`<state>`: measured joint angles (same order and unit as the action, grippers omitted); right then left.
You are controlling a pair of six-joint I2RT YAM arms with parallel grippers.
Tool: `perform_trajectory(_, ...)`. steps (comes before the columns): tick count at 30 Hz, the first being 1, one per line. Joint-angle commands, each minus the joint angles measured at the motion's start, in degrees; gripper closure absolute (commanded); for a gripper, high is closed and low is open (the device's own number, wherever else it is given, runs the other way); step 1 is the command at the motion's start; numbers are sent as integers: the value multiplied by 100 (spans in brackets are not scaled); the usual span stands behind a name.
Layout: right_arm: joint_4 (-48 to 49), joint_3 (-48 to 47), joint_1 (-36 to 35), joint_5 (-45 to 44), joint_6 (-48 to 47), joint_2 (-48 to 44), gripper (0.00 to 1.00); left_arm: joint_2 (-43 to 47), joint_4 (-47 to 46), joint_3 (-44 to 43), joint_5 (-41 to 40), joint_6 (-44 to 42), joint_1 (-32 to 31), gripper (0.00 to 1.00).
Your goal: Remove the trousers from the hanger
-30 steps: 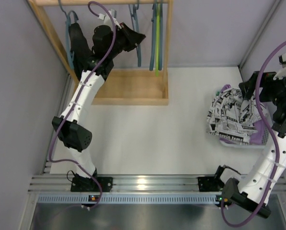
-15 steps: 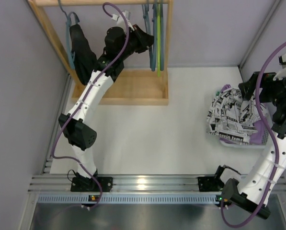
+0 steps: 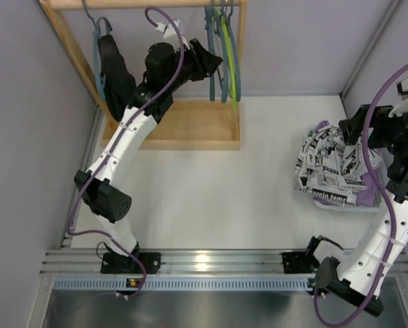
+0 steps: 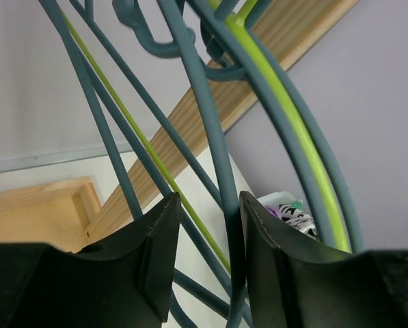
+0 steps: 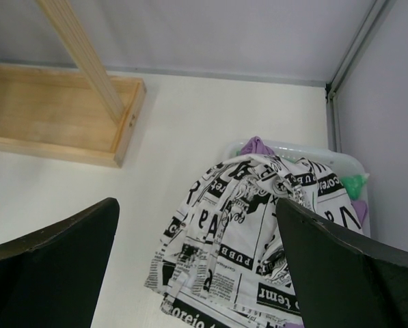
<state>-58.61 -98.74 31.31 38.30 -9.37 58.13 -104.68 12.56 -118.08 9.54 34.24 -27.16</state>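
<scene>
The black trousers (image 3: 115, 68) hang limp on a teal hanger (image 3: 98, 31) at the left end of the wooden rack. My left gripper (image 3: 214, 65) is up among the empty teal hangers (image 3: 224, 51) at the rack's right end. In the left wrist view the gripper (image 4: 209, 198) is narrowly open, with one teal hanger bar (image 4: 214, 137) running between the jaws next to the right finger. The printed white trousers (image 3: 330, 171) lie heaped over the purple trousers (image 3: 371, 195) at the right. My right gripper (image 3: 359, 133) hovers above them, wide open and empty (image 5: 197, 205).
The rack has a wooden base tray (image 3: 190, 126) and a slanted side post (image 5: 80, 55). A lime hanger (image 4: 286, 109) hangs among the teal ones. A pale bin (image 5: 327, 158) holds the cloth heap and a green mottled cloth (image 5: 354, 183). Grey walls stand close on both sides.
My left gripper has moved right along the rail, from beside the black trousers into the empty hangers, which are now bunched and tilted rightward. The right arm has barely moved.
</scene>
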Motion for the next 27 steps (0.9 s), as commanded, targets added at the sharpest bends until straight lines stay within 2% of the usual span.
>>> perform_trajectory(1,25,-32,77,169,23,-135,1,729,-131,83,-207,-435,18,54)
perform_trajectory(9,95,91,77,204,23,-267,1,1704,142,760,-602,-997,35,38)
perform_trajectory(14,130,171,77,247,31,-320,1,2399,431,1226,-323,-1157,201,19)
perform_trajectory(20,227,425,77,283,66,-425,1,3120,862,1253,907,-1025,1325,17)
perform_trajectory(23,236,496,77,318,119,-451,1,3244,1239,1156,1821,-753,2291,15)
perform_trajectory(24,236,531,77,335,119,-469,1,3235,1536,1095,2032,-656,2912,15)
perform_trajectory(26,253,584,77,335,137,-504,1,3200,1758,954,2541,-585,3417,15)
perform_trajectory(27,254,645,77,344,154,-513,1,3209,1768,962,2796,-533,3932,15)
